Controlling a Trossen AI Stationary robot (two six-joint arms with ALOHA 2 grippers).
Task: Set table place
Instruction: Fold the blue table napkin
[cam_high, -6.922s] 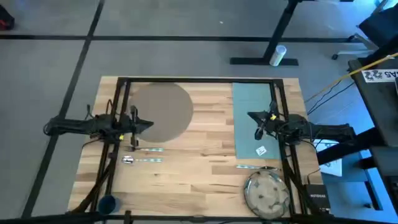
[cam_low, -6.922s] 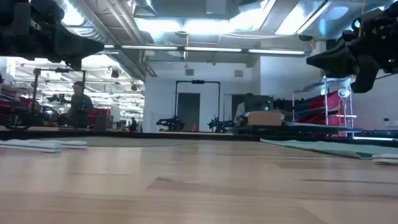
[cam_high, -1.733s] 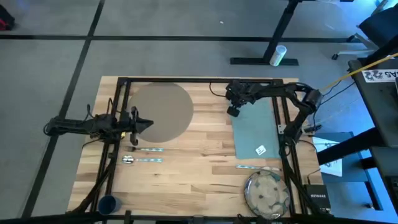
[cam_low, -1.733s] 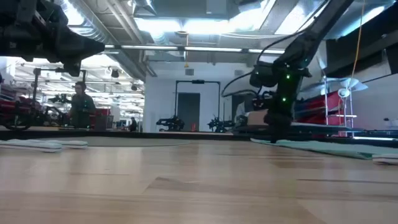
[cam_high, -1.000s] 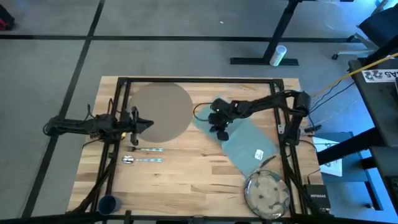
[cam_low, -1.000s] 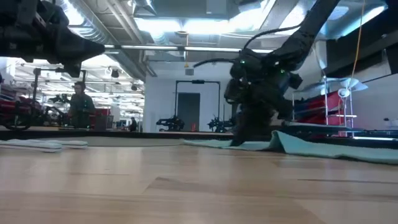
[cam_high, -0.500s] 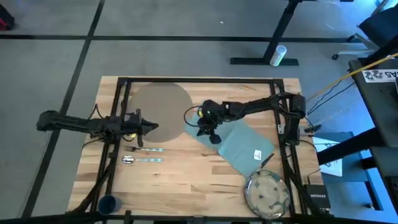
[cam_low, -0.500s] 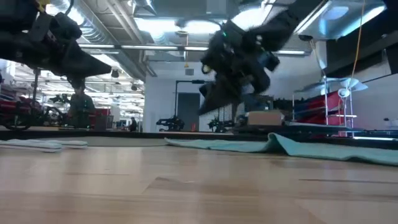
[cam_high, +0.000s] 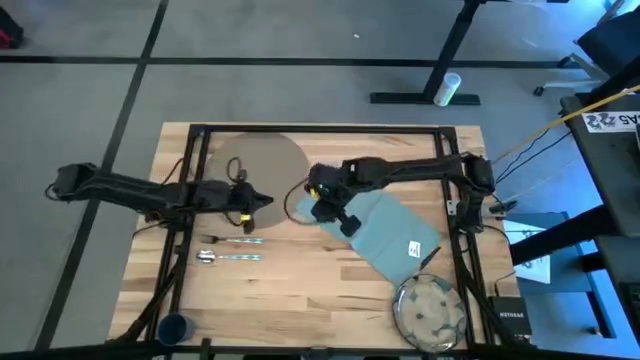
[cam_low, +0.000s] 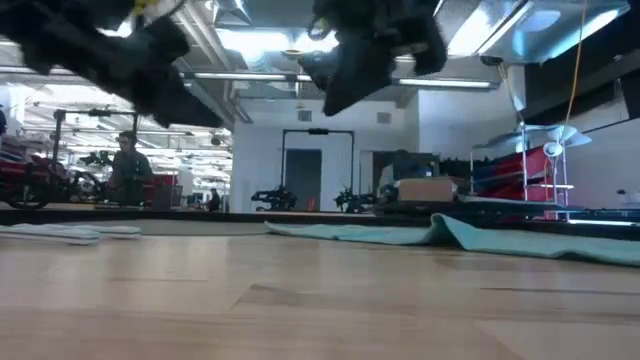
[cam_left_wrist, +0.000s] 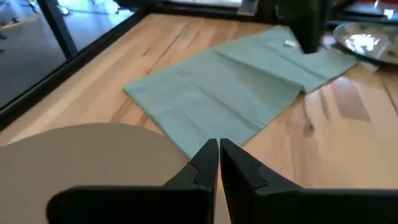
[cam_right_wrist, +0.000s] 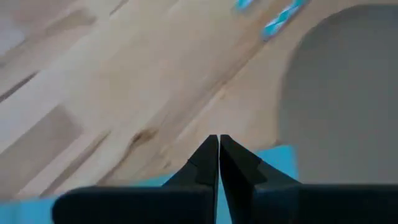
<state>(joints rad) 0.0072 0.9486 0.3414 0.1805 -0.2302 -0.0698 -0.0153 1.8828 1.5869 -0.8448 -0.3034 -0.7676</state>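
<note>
I see my right gripper with its fingers pressed together and holding nothing, hanging above the table over the corner of the teal napkin, which lies slanted just at 3 o'clock of the round placemat. My left gripper, also pressed together and empty, is at the 5 o'clock edge of the placemat; the fork and spoon lie at 6 o'clock of it, the plate is at the 5 o'clock corner of the table and the blue cup at the 7 o'clock corner

Both claws beside skewed napkin
</note>
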